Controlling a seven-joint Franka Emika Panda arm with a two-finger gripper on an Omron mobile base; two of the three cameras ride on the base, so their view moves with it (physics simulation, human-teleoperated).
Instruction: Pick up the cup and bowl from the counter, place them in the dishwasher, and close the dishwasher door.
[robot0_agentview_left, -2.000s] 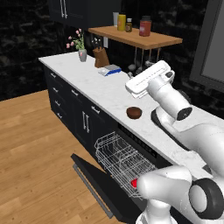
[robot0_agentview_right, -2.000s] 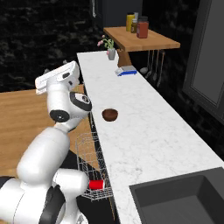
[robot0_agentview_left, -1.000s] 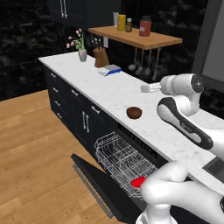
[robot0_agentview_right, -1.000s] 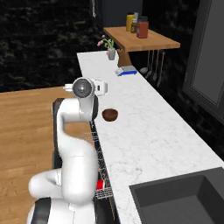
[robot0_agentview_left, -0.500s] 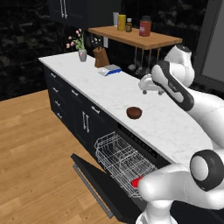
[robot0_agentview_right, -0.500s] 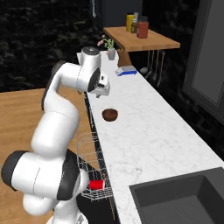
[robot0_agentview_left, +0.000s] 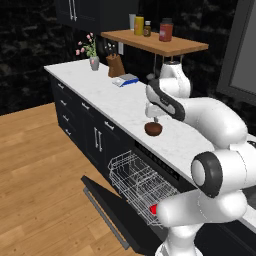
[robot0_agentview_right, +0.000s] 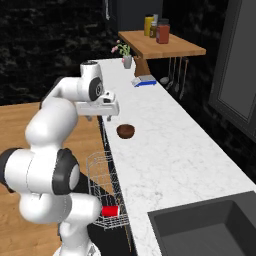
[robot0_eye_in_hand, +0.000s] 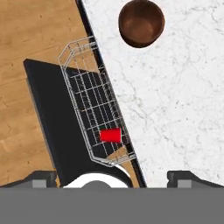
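The dark reddish-brown bowl (robot0_agentview_left: 153, 128) (robot0_agentview_right: 125, 131) (robot0_eye_in_hand: 141, 22) stands upright on the white marble counter (robot0_agentview_left: 117, 100) (robot0_agentview_right: 165, 155), near its front edge. The red cup (robot0_agentview_left: 152, 209) (robot0_agentview_right: 110, 211) (robot0_eye_in_hand: 110, 135) lies on its side in the white wire rack (robot0_agentview_left: 135, 177) (robot0_eye_in_hand: 87, 87) pulled out of the dishwasher. The black dishwasher door (robot0_agentview_left: 112, 210) (robot0_eye_in_hand: 46, 113) hangs open over the floor. My gripper (robot0_agentview_left: 153, 119) (robot0_agentview_right: 97, 119) (robot0_eye_in_hand: 113, 177) is open and empty, pointing down over the counter's front edge, above the bowl and a little to the floor side of it.
A knife block (robot0_agentview_left: 115, 66), a flower vase (robot0_agentview_left: 94, 62) and a blue-white item (robot0_agentview_left: 125, 80) sit at the counter's far end. A wooden shelf (robot0_agentview_left: 160, 46) with jars hangs over it. A dark sink (robot0_agentview_right: 210, 227) lies at the near end. Black cabinets (robot0_agentview_left: 80, 120) flank the dishwasher.
The arm has swung from high up down to the counter's front edge, and the hand has turned to face downward beside the bowl. Bowl and cup have not moved.
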